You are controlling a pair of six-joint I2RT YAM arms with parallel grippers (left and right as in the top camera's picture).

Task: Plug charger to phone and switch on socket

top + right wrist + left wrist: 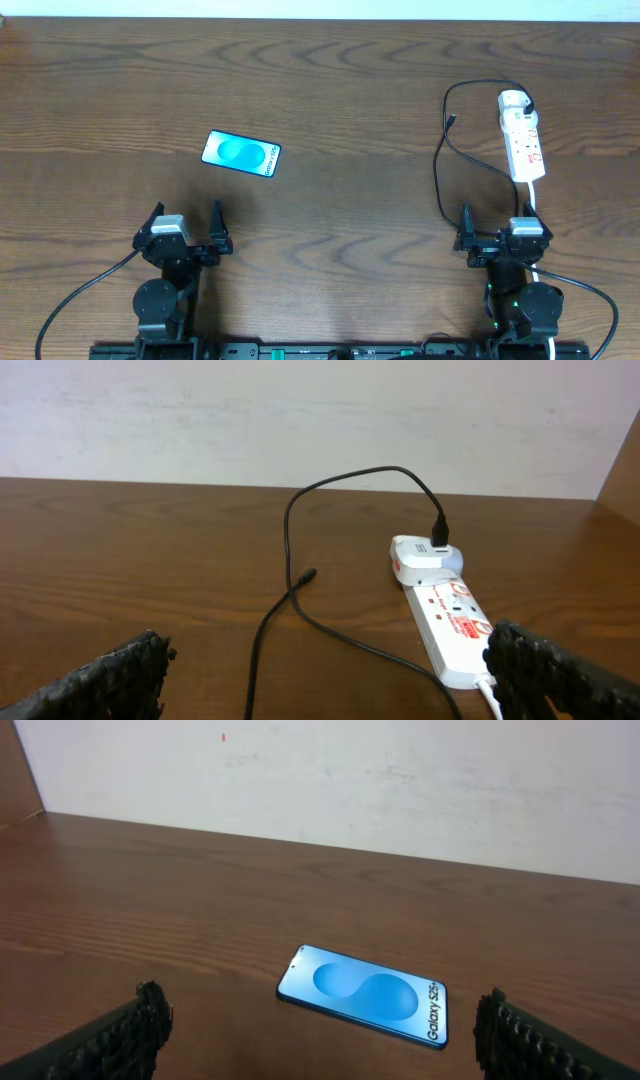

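Blue phone point(241, 153) with darker ovals, black charger point(445, 165) cable, white socket point(525, 148), brown wood-grain table point(350, 90)

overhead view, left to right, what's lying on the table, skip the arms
slim blue-screened smartphone → small black connector tip of the thin black charger cable → narrow white power strip with red switches; the rounded white plug head overlaps the strip, so it is left out
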